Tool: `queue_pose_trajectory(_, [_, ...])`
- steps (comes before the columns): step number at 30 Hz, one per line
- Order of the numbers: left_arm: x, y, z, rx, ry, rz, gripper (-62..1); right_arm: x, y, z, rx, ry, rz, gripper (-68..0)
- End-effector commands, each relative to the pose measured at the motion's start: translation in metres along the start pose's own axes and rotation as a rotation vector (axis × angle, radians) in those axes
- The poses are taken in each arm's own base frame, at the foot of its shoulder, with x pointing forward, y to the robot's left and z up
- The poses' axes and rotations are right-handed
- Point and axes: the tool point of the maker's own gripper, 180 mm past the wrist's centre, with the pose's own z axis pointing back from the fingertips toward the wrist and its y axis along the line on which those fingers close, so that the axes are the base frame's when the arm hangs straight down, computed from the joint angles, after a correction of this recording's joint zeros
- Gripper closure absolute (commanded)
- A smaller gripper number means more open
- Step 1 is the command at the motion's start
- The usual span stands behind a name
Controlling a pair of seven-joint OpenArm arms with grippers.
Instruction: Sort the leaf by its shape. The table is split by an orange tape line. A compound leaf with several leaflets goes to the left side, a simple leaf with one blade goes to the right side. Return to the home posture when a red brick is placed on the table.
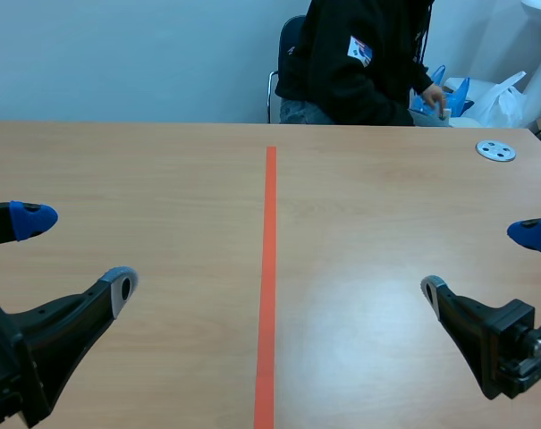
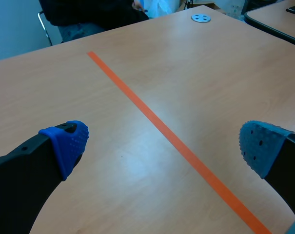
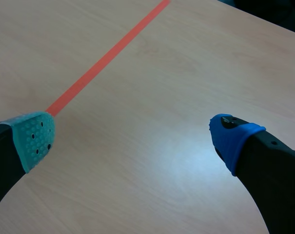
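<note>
Half waiting, half watching. Holding the left gripper (image 1: 78, 253) and the right gripper (image 1: 480, 261) low over the tabletop (image 1: 163, 179), one on each side of the tape line (image 1: 268, 286), fingers spread wide apart on both, clutching nothing. Finding no leaf on either side of the tape line, and no red brick. Seeing only a small grey disc (image 1: 495, 150) far to the right of the tape line, and a person (image 1: 359, 63) sitting beyond its far end. Judging the step in hand as readiness: leaving room beside the tape line for a leaf to be laid down, counting leaflets before choosing a side, and pinching near the stem rather than the thin blade.
</note>
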Motion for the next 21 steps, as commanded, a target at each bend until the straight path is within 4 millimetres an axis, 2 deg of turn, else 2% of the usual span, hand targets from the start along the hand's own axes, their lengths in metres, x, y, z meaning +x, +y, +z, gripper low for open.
queue_pose_trajectory(1, [0.0055, -0.0018, -0.0007, 0.000, -0.026, 0.010, -62.3, 0.0124, -0.0006, -0.0021, -0.002, -0.040, 0.007, -67.9])
queue_pose_trajectory(21, [0.0057, -0.0016, -0.0008, 0.008, -0.032, 0.019, -62.3, 0.0124, -0.0006, -0.0021, -0.002, -0.040, 0.007, -67.9])
